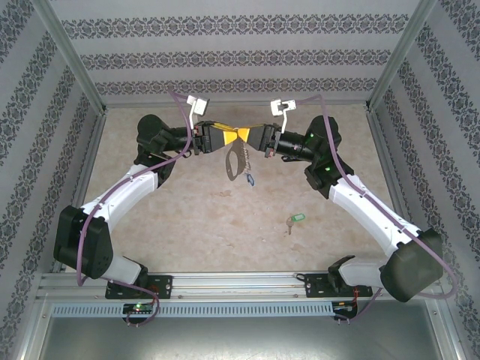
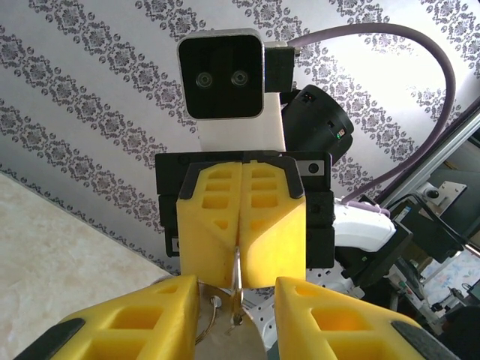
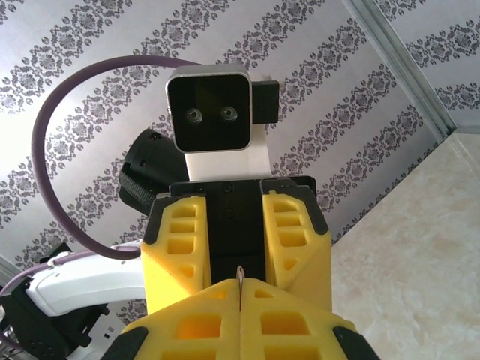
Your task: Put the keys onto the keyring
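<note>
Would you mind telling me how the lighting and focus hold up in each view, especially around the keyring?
Top external: even, soft light, only faint shadows under the arms; the keyring and key are small but legible. Left wrist: the left gripper's close fingers look slightly soft, the wallpaper sharp. Right wrist: no glare, the keyring reduced to an edge-on sliver.
</note>
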Available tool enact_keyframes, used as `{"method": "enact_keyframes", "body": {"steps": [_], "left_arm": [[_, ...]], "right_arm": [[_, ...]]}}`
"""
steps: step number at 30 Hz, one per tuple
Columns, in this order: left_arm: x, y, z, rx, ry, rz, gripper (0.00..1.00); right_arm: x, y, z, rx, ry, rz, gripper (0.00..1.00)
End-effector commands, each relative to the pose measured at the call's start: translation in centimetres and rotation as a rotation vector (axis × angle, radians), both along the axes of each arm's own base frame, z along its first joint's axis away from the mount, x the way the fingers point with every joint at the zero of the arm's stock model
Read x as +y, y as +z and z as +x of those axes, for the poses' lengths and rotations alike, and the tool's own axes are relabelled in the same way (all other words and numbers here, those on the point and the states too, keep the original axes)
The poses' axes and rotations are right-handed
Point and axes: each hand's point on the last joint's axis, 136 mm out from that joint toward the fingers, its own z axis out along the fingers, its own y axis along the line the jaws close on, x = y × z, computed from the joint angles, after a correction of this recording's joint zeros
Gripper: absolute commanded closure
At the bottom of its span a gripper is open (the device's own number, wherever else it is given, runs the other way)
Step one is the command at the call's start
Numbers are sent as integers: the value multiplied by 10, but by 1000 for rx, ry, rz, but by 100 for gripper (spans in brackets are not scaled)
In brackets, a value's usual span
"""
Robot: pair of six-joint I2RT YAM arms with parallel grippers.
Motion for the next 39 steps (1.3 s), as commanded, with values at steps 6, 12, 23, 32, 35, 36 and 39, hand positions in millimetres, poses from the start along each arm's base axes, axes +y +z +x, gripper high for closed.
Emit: {"method": "enact_keyframes", "body": {"steps": [6, 12, 23, 32, 35, 36, 39], "left_arm": [[-1, 9, -9, -54, -11, -5, 97], [-2, 2, -14, -64, -35, 69, 100], [7, -30, -53, -107, -114, 321, 100], [2, -26, -64, -101, -154, 318, 100], [0, -25, -65, -102, -163, 317, 100], [-1, -23, -66, -104, -168, 314, 100], [-3, -22, -67, -106, -179, 311, 100]], "right_arm": [[0, 13, -8, -68, 1, 22, 100], [-5, 3, -12, -53, -15, -73, 63], [-33, -7, -30, -39, 24, -291, 51], [-20, -7, -49, -29, 182, -309, 61], [-15, -11, -54, -20, 218, -319, 63], [-13, -14, -55, -15, 225, -324, 63], [-9, -18, -55, -8, 249, -328, 61]]}}
